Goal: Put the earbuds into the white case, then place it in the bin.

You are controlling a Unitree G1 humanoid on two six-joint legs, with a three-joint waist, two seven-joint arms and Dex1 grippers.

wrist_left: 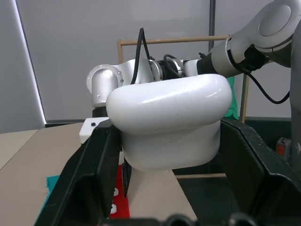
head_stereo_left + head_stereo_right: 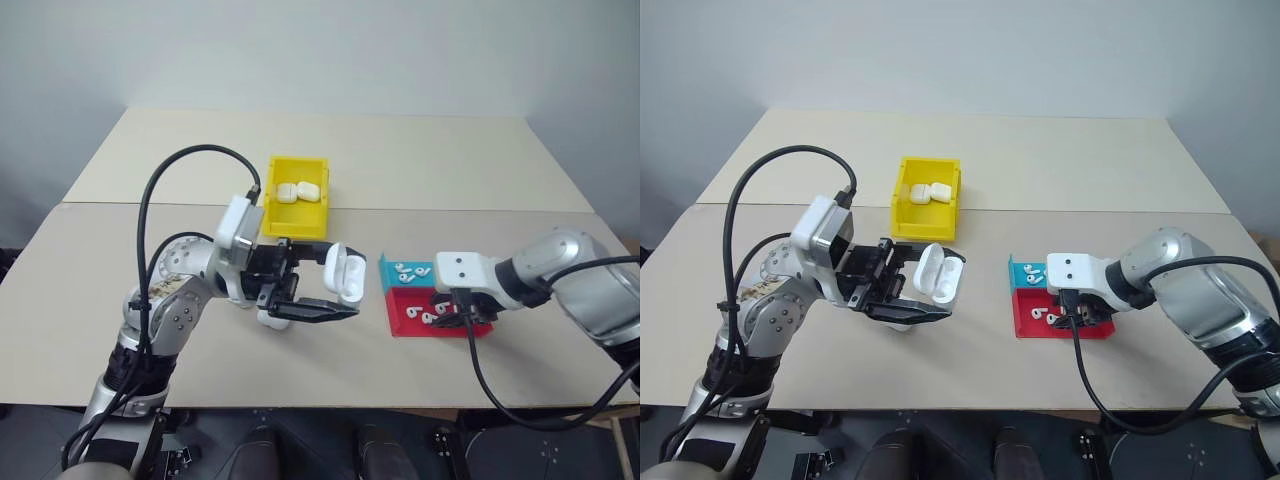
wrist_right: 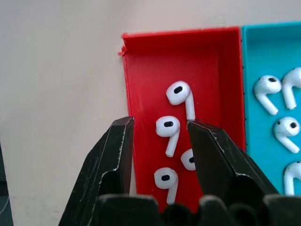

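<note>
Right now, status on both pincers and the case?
Left pincer shut on open case, clear of table. Right pincer open, straddling an earbud in red tray. Nothing in the way.

I'm looking at a bare robot test lab: plain grey walls are rising behind the beige table (image 2: 330, 150), with small sorting trays sitting on it.

one earbud (image 3: 188, 160) partly behind right fingers (image 3: 216, 155)
</note>
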